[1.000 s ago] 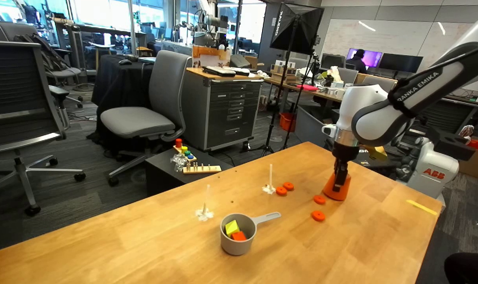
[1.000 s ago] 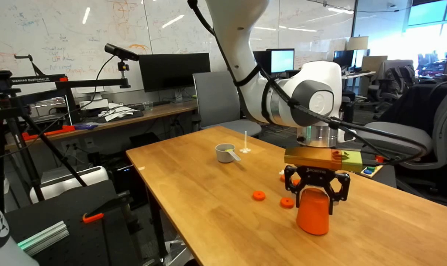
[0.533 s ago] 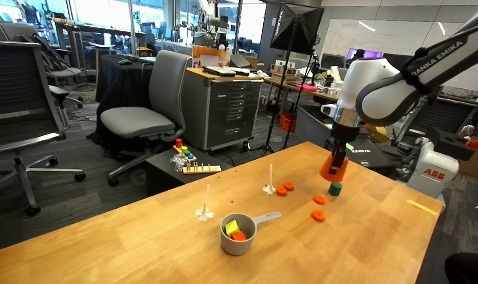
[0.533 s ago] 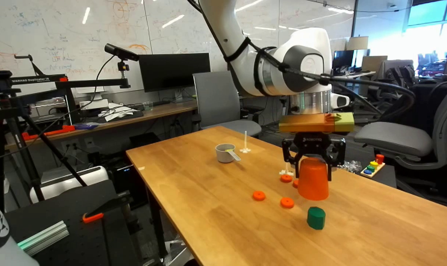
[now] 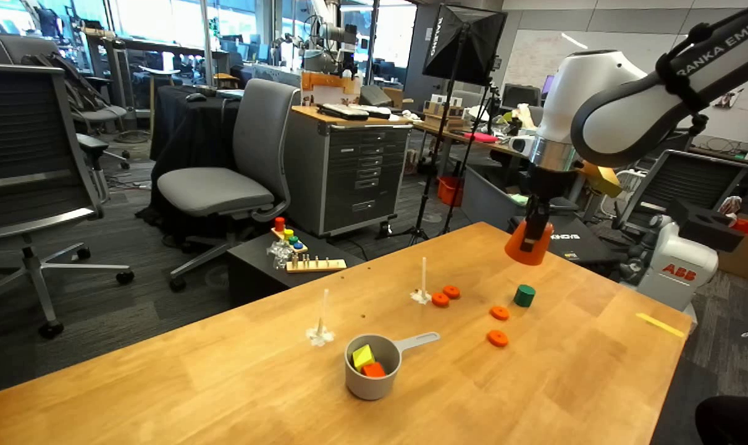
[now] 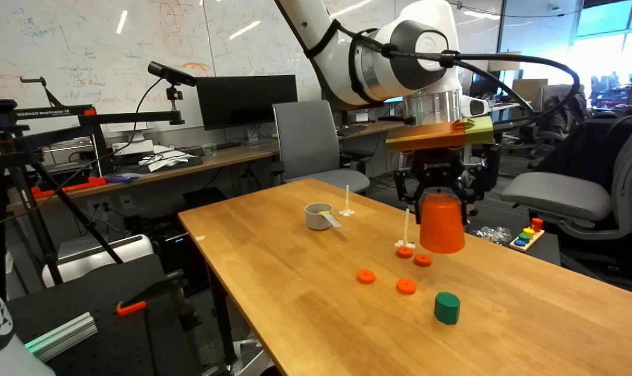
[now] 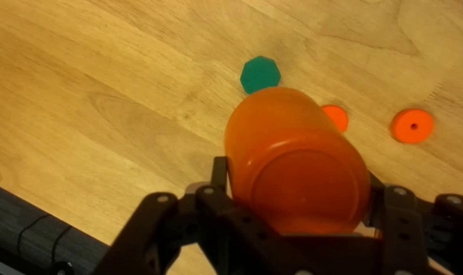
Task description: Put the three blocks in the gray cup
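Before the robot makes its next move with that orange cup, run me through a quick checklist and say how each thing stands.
1. Grip on the orange cup: ok, the fingers sit against opposite sides.
2. Lift: ok, the orange cup hangs above the table in both exterior views.
3. Access to the green block: ok, it stands uncovered on the table.
4. Free fingers for the green block: not ok, the orange cup is between them.
5. Stance of the gray cup: ok, upright, with a yellow block and a red-orange block showing inside.
6. Enough room in the gray cup for the green block: cannot tell.
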Action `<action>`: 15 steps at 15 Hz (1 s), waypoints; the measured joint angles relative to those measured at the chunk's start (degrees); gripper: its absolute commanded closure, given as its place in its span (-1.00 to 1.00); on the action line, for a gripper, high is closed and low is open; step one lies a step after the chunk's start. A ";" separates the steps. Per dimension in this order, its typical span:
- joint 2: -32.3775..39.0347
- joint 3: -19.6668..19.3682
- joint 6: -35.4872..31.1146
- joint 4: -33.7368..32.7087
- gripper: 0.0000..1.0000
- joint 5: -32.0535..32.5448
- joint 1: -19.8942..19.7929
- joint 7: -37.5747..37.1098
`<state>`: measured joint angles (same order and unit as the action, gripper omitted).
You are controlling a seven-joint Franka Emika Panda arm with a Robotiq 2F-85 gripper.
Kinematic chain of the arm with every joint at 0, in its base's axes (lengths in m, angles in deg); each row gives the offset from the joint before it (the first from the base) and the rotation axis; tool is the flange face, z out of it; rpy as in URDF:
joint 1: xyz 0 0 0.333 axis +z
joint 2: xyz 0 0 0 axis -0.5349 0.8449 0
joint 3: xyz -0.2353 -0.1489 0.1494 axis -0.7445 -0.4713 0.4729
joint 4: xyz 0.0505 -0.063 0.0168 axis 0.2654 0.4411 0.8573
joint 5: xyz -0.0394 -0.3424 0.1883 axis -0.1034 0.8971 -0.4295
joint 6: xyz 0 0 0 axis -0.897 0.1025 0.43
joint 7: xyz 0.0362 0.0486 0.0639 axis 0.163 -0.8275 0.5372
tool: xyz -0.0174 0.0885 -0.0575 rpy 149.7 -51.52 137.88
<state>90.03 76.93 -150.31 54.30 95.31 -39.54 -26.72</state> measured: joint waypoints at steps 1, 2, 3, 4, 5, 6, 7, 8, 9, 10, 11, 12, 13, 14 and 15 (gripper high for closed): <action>0.00 -0.01 0.01 0.15 0.00 0.00 0.17 -0.19; 0.00 -0.03 0.01 0.24 0.00 0.00 0.25 -0.41; 0.00 -0.10 0.01 0.26 0.00 0.00 0.26 -0.55; 0.00 -0.26 0.01 0.27 0.00 0.00 0.25 -0.64; 0.00 -0.40 0.01 0.34 0.00 0.00 0.24 -0.64; 0.00 -0.42 0.01 0.52 0.00 0.00 0.24 -0.64; 0.01 -0.41 0.01 0.79 0.00 0.00 0.36 -0.64; 0.05 -0.34 0.01 1.19 0.00 0.02 0.67 -0.64; 0.14 -0.21 0.01 1.73 0.00 0.21 1.27 -0.64; 0.28 -0.10 0.01 2.36 0.00 0.80 2.24 -0.77; 0.48 0.05 0.01 2.98 0.00 1.74 3.48 -1.30; 0.71 0.20 0.00 3.59 0.00 2.72 4.95 -1.95; 1.03 0.37 0.00 4.06 0.00 3.80 6.49 -2.76; 1.36 0.55 0.01 4.44 0.00 4.67 8.05 -3.59; 1.77 0.74 0.01 4.72 0.00 5.38 9.56 -4.36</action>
<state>91.80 77.67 -150.30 59.02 100.69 -29.97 -31.08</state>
